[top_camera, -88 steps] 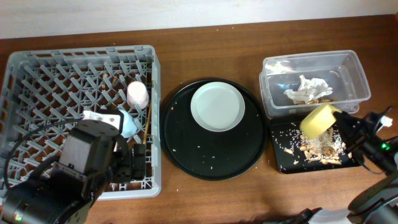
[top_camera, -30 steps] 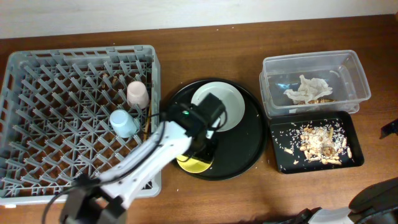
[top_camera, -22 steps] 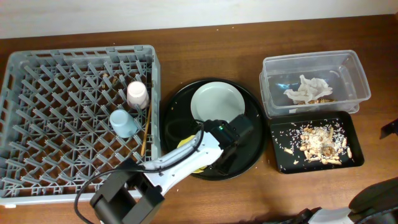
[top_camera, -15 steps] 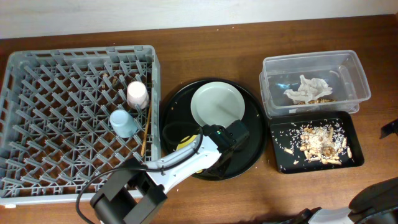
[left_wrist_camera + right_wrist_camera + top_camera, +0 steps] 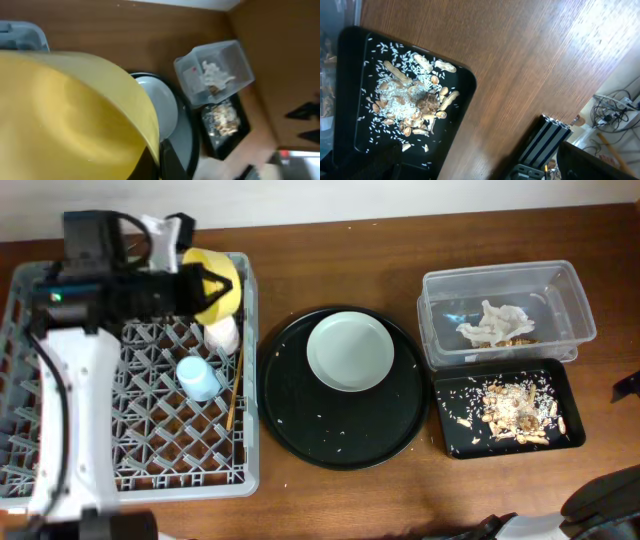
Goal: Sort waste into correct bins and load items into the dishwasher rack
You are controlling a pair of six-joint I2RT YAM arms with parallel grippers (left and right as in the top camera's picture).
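My left gripper (image 5: 193, 286) is shut on the rim of the yellow bowl (image 5: 218, 284), held tilted above the far right corner of the grey dishwasher rack (image 5: 150, 484). The bowl (image 5: 65, 120) fills the lower left of the left wrist view, its rim pinched in my left gripper (image 5: 161, 164). A pink cup (image 5: 222, 334), a blue cup (image 5: 199, 378) and chopsticks (image 5: 235, 385) are in the rack. The pale plate (image 5: 350, 352) lies on the round black tray (image 5: 300, 430). A napkin (image 5: 493, 323) is in the clear tub (image 5: 570, 290); food scraps (image 5: 515, 412) are in the shallow black tray (image 5: 455, 442). My right gripper (image 5: 485, 170) is open and holds nothing.
In the right wrist view the black tray (image 5: 350, 75) with scraps (image 5: 415, 110) lies left of bare wooden table (image 5: 520, 65). An aluminium frame rail (image 5: 545, 140) and cables sit beyond the table's edge. The wall runs along the far side.
My left gripper shut on the yellow bowl on the round black tray, lifted it and carried it left to above the rack's far right corner. The right gripper opened.
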